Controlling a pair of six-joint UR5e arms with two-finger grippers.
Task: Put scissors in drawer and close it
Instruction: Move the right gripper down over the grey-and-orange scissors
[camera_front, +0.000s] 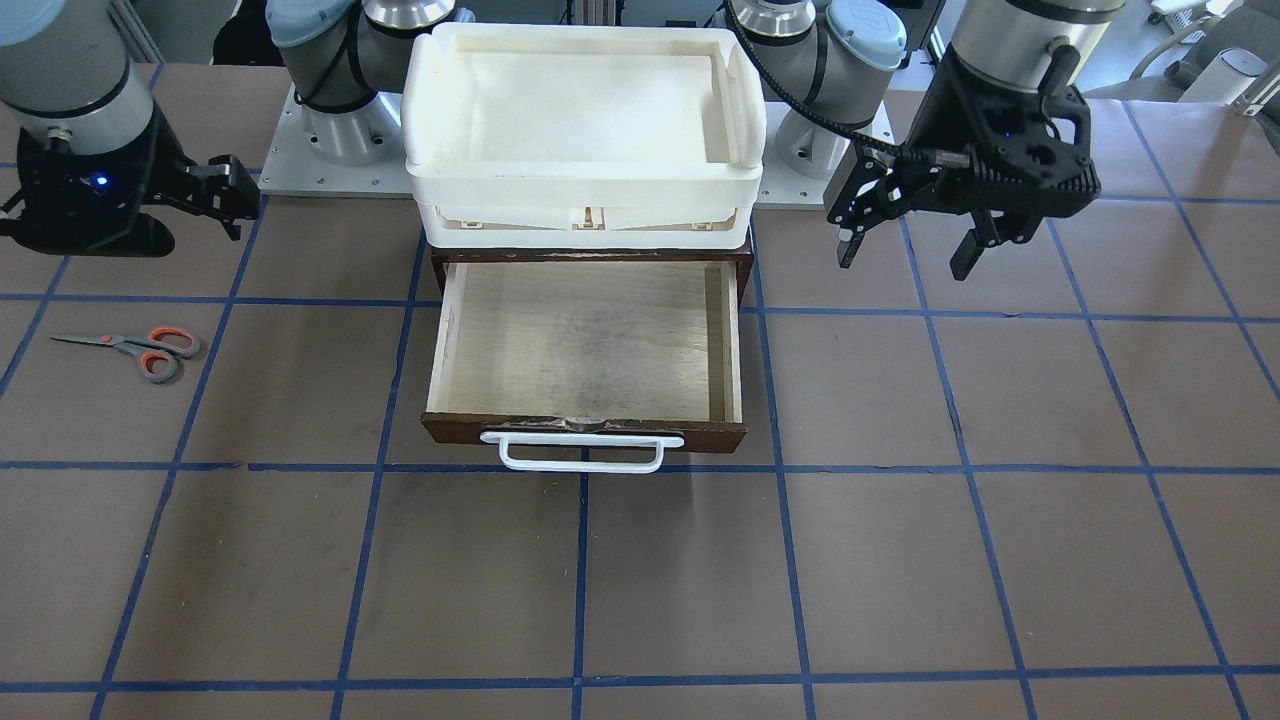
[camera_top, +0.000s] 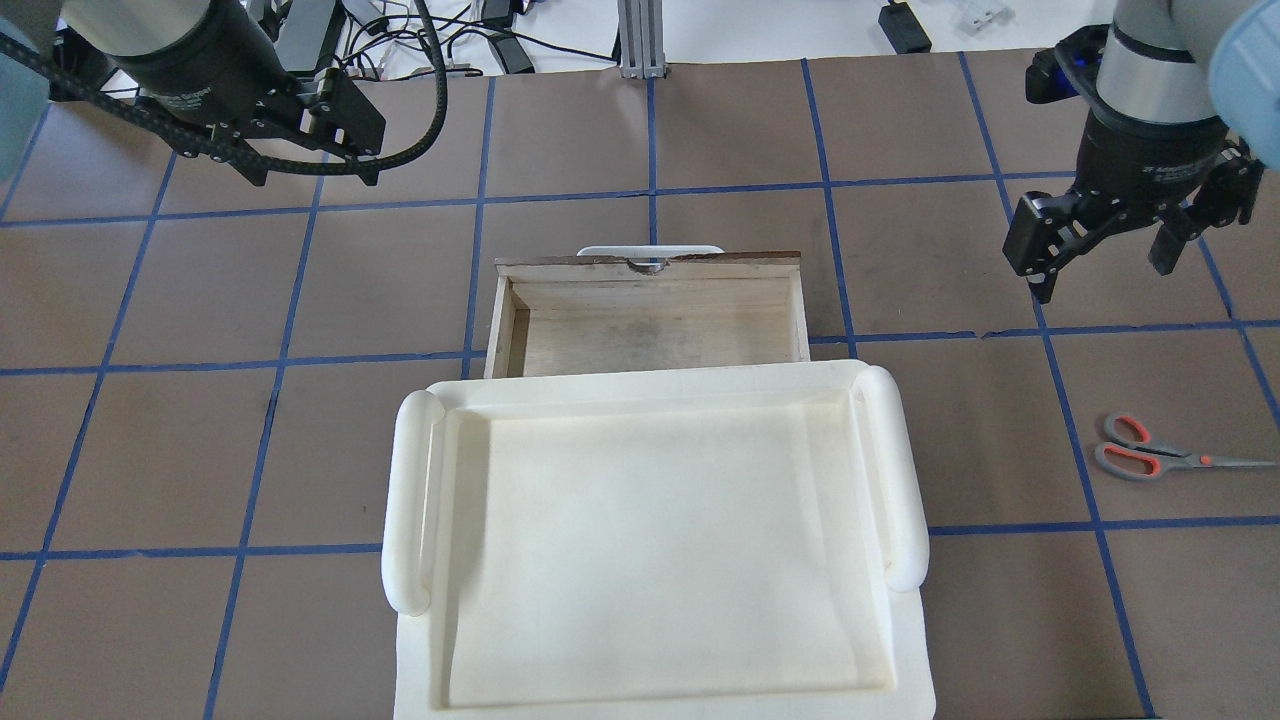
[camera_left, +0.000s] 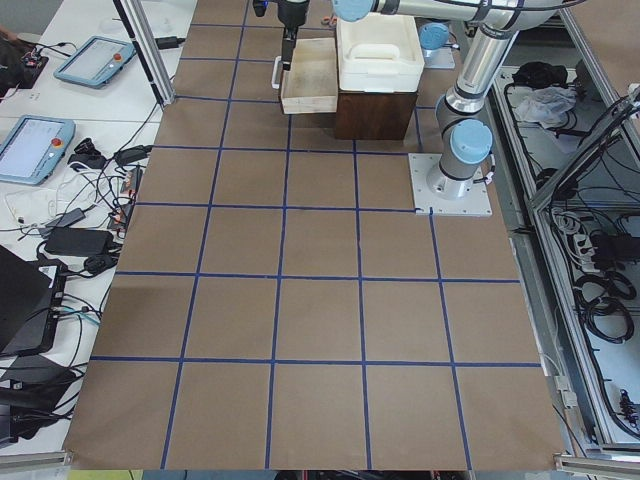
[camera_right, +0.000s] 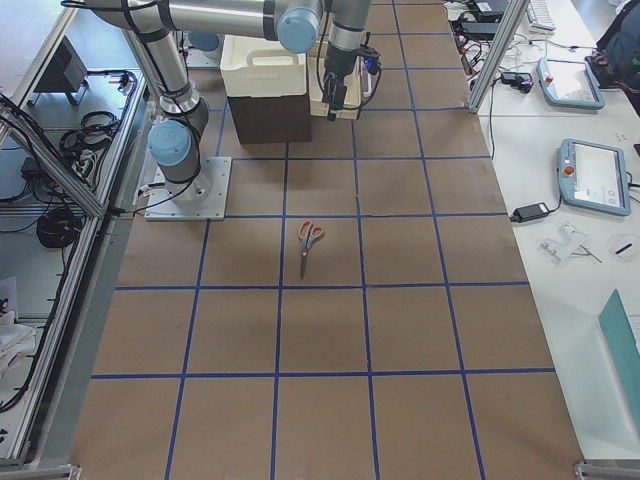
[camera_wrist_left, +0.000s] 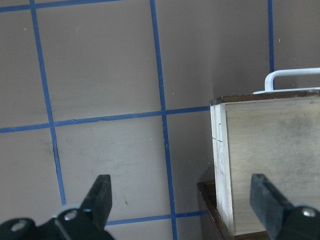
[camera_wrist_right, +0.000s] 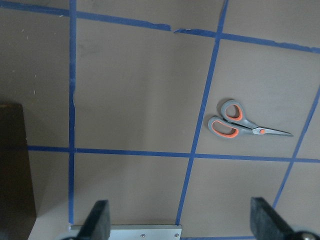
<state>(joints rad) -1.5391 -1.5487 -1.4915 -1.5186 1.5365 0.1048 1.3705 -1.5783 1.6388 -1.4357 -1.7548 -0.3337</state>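
Brown gridded tabletop (camera_top: 730, 120): scissors (camera_top: 1160, 458) lie flat, well right of the open drawer (camera_top: 650, 268), long axis left-right, blades pointing outward. Right gripper (camera_top: 1103, 272), fingers apart, hangs nearest, just beyond them. Left gripper (camera_front: 905, 258), also spread, is across the drawer.

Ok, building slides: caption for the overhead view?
The drawer stands open and empty; scissors lie untouched to its right, near the open right end effector.

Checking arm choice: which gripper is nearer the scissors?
The right gripper: it hangs on the same side of the drawer as the scissors; the left gripper is across the drawer.
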